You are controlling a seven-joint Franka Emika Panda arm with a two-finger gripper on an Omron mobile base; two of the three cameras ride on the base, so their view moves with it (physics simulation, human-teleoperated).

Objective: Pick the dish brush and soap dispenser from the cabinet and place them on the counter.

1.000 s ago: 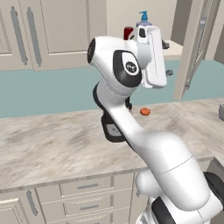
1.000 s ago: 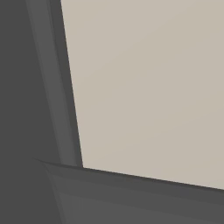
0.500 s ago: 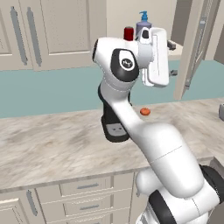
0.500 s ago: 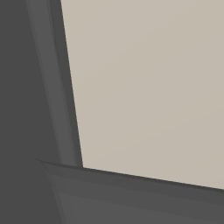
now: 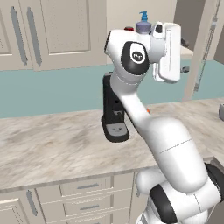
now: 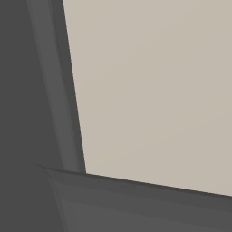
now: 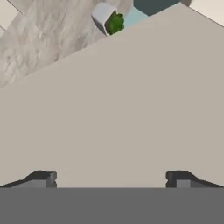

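unlabelled counter point(image 5: 52, 144), unlabelled soap dispenser point(image 5: 143, 24)

soap dispenser point(image 5: 143, 24): lavender, blue pump, upright in cabinet point(image 5: 131, 8) | counter point(image 5: 48, 144): marbled beige

No readable text, label, brand, number or sign anywhere: none on the lavender-blue soap dispenser with its blue pump top point(image 5: 143, 24), the black coffee machine point(image 5: 114, 109), the beige panelled cabinet doors point(image 5: 61, 30) or the marbled beige-grey stone worktop point(image 5: 52, 146).
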